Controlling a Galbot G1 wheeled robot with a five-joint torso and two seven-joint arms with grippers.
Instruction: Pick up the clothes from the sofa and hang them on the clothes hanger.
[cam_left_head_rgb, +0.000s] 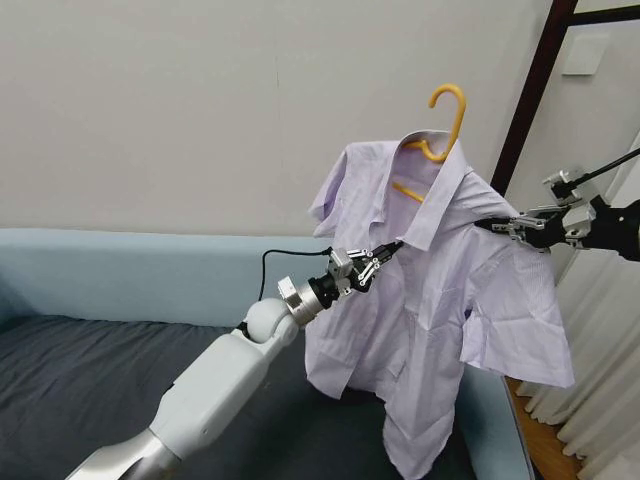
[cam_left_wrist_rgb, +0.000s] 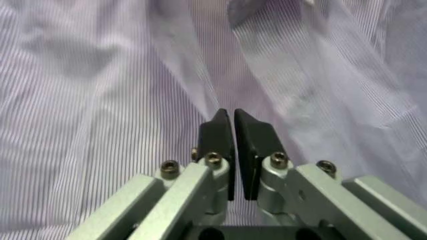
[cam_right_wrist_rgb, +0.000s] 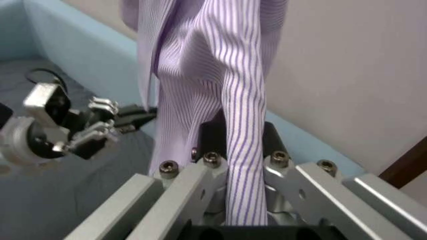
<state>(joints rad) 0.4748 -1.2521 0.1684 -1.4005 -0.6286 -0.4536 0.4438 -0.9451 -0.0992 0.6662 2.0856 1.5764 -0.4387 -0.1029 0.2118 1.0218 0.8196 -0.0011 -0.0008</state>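
My right gripper (cam_left_head_rgb: 500, 226) is clenched on the shoulder of the lilac striped short-sleeved shirt (cam_left_head_rgb: 430, 300). The shirt drapes from a yellow plastic hanger (cam_left_head_rgb: 447, 125), held up above the right end of the pale blue sofa (cam_left_head_rgb: 120, 275). My left gripper (cam_left_head_rgb: 388, 252), fingers pressed together, touches the shirt's front edge; it holds no cloth.

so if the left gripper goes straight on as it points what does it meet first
Most likely the shirt: its fabric hangs just beyond the left gripper, though depth is unclear.
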